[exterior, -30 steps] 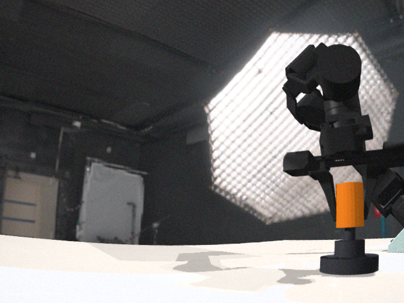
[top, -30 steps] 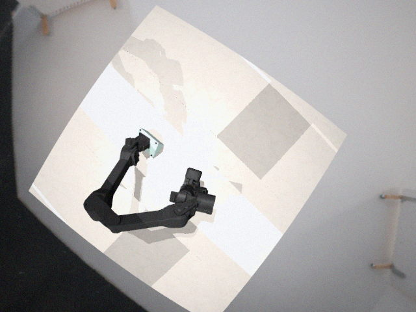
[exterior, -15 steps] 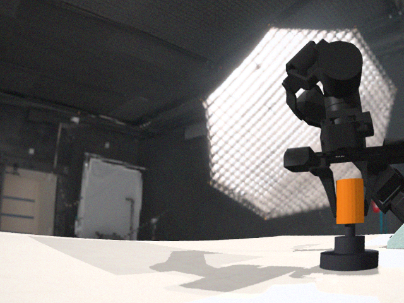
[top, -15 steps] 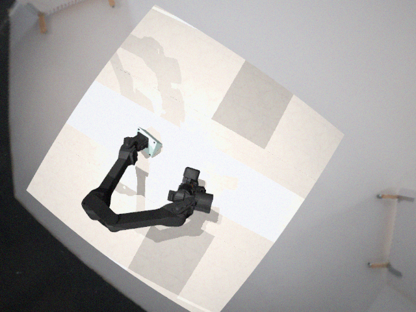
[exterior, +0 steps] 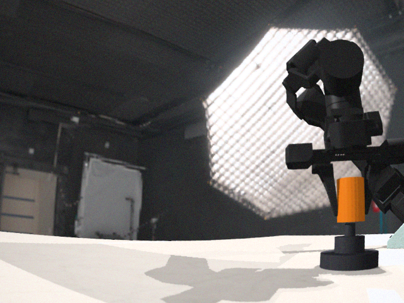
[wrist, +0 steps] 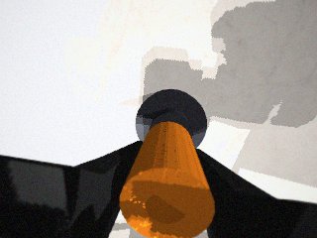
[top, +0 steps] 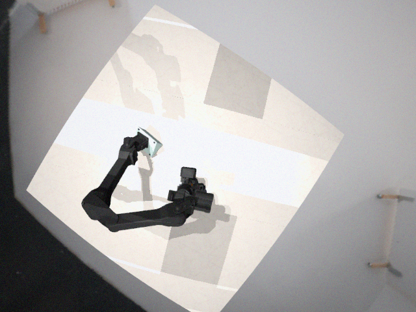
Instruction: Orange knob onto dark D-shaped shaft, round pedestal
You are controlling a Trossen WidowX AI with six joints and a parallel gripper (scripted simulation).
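Note:
The orange knob (exterior: 350, 199) (wrist: 170, 164) stands upright between the fingers of my gripper (exterior: 351, 210) (wrist: 167, 150), which is shut on it. The dark round pedestal (exterior: 349, 259) (wrist: 170, 99) stands on the table, with a narrower round step on its base. The dark shaft (exterior: 350, 229) shows between the step and the knob's lower rim, so the knob's bottom is above the pedestal, at the shaft's top. Whether the shaft's tip is inside the hole cannot be seen. In the top view the arm hides the pedestal and nearly all of the knob.
The arm's pale green base plate (top: 154, 147) (exterior: 396, 240) stands on the table (top: 234, 161). The arm's elbow (top: 97, 203) reaches out to the side. Large shadows and bright patches lie across the table top.

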